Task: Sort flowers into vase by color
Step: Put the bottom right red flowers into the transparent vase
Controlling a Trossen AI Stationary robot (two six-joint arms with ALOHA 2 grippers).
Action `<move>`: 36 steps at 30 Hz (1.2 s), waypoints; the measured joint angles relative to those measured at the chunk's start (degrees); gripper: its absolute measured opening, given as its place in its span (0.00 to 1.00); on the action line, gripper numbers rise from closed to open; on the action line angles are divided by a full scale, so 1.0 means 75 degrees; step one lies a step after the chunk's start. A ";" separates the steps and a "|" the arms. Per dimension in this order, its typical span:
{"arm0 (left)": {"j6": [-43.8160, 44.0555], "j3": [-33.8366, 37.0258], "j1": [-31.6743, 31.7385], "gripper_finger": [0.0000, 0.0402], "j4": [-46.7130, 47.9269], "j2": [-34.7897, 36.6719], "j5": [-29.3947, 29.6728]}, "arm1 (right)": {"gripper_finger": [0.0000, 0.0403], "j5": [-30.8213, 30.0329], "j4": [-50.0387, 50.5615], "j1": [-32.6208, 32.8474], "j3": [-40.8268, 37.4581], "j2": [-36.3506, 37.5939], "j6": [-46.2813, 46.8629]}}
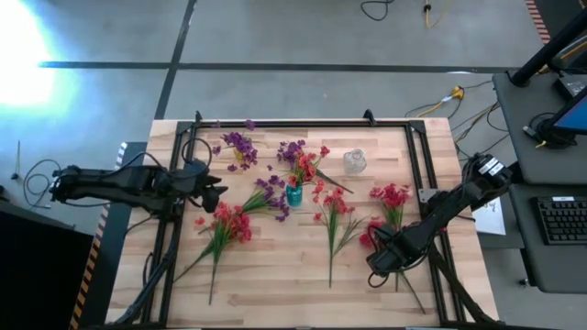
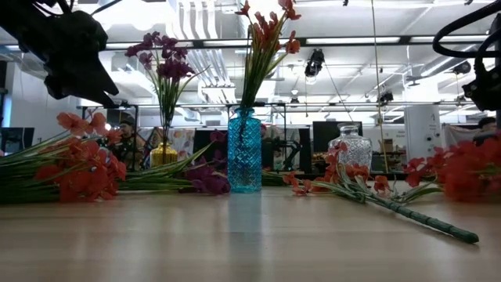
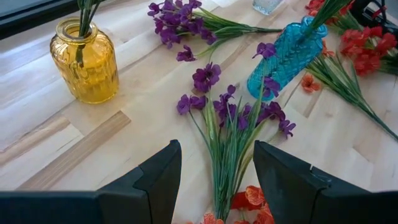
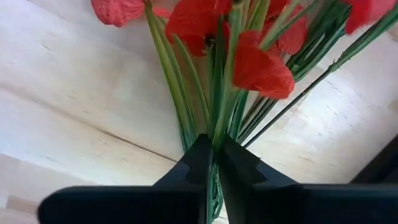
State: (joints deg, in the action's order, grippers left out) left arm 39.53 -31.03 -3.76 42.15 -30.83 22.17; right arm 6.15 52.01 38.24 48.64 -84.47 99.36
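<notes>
Red and purple flowers lie scattered on the wooden table. A blue vase [image 1: 293, 193] at the middle holds red flowers, a yellow vase [image 3: 87, 62] holds purple stems, and a clear glass vase [image 1: 355, 162] stands at the back. My right gripper [image 4: 214, 163] is shut on a red sprig [image 1: 371, 236] near the table's right front. My left gripper [image 3: 217, 177] hangs open above and short of a purple sprig [image 3: 230, 121] that lies flat on the wood left of the blue vase. My right gripper pinches the red sprig's bundle of thin green stems [image 4: 216, 134] between its two fingers [image 4: 193, 168], just below the blossoms. The fingers come from above, pointing down, across the stems. The sprig lies along the table, its blossoms spread beyond the fingertips.
More red sprigs lie at the left front [image 1: 225, 227], the middle [image 1: 332, 215] and the right [image 1: 393, 195]. A purple sprig [image 1: 292, 149] lies behind the blue vase. A black frame [image 1: 303, 123] runs around the table. Bare wood lies along the near edge [image 1: 275, 298].
</notes>
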 joint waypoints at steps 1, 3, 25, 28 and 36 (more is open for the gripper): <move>0.0000 0.0000 -0.0001 0.47 0.0000 -0.0013 0.0000 | 0.04 0.0000 0.0003 0.0000 0.0000 0.0034 -0.0008; 0.0000 0.0000 -0.0001 0.47 0.0000 -0.0035 -0.0001 | 0.04 0.0006 0.0019 0.0000 -0.0003 0.0178 -0.0022; -0.0006 0.0000 0.0000 0.47 -0.0003 0.0041 -0.0003 | 0.03 -0.1547 0.1664 0.0038 0.0446 0.3465 -0.0336; -0.0005 0.0000 0.0000 0.47 -0.0003 0.0041 -0.0003 | 0.03 -0.2437 0.1664 0.0038 0.0449 0.3912 -0.0593; -0.0009 0.0000 -0.0001 0.47 -0.0003 0.0041 0.0057 | 0.03 -0.6536 0.1451 0.0035 0.0449 0.4609 -0.1437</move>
State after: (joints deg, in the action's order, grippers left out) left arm 39.46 -31.03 -3.77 42.13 -30.52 22.61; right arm -42.87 62.89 38.50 52.01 -49.90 88.59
